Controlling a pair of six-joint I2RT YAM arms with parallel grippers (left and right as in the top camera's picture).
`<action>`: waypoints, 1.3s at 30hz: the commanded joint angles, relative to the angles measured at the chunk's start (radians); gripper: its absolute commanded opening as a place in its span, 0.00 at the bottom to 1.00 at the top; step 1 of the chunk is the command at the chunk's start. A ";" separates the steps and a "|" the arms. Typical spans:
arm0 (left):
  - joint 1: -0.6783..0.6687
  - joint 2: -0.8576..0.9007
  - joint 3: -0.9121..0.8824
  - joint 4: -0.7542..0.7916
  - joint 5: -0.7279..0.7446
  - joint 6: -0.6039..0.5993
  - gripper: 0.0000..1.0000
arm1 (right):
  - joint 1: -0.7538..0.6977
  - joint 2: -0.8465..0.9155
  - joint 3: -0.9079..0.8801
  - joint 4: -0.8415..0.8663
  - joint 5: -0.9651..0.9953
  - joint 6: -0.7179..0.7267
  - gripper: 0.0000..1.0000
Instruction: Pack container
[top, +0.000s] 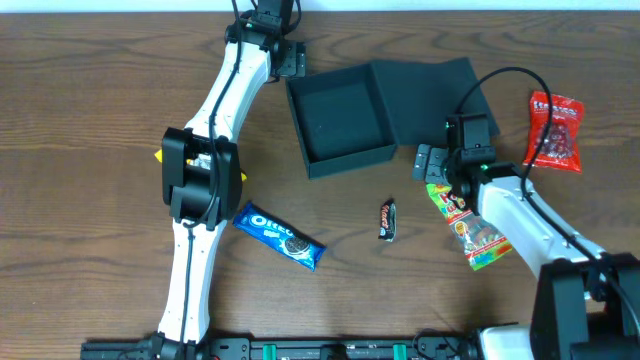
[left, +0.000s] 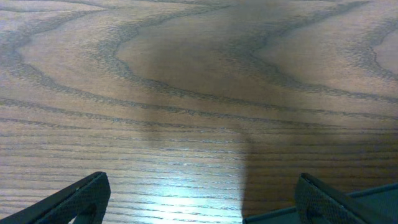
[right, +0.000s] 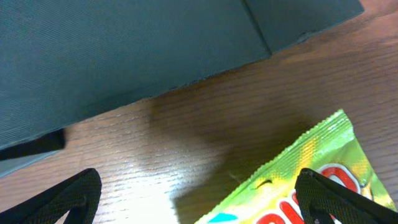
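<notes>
The container (top: 340, 122), a dark square box with its flap lid (top: 430, 95) folded open to the right, stands at the table's back middle with nothing inside. My left gripper (top: 290, 60) is open and empty by the box's far left corner; its wrist view shows bare wood and a box edge (left: 280, 214). My right gripper (top: 432, 165) is open, just above the top end of a green and yellow snack packet (top: 470, 225), right of the box's near corner. In the right wrist view the packet (right: 298, 186) lies between the fingers (right: 199, 199), below the box wall (right: 124, 56).
A blue Oreo packet (top: 280, 236) lies left of centre. A small dark candy bar (top: 388, 220) lies in the middle. A red snack bag (top: 555, 132) lies at the far right.
</notes>
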 joint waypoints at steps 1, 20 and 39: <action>0.004 0.002 0.023 -0.007 -0.020 0.023 0.96 | -0.008 0.030 0.018 0.011 0.017 0.015 0.99; 0.001 0.002 0.023 -0.153 0.016 0.010 0.95 | -0.008 0.105 0.018 0.138 0.017 0.014 0.99; 0.001 -0.074 0.024 -0.437 -0.053 -0.190 0.95 | -0.008 0.191 0.018 0.325 0.017 0.014 0.99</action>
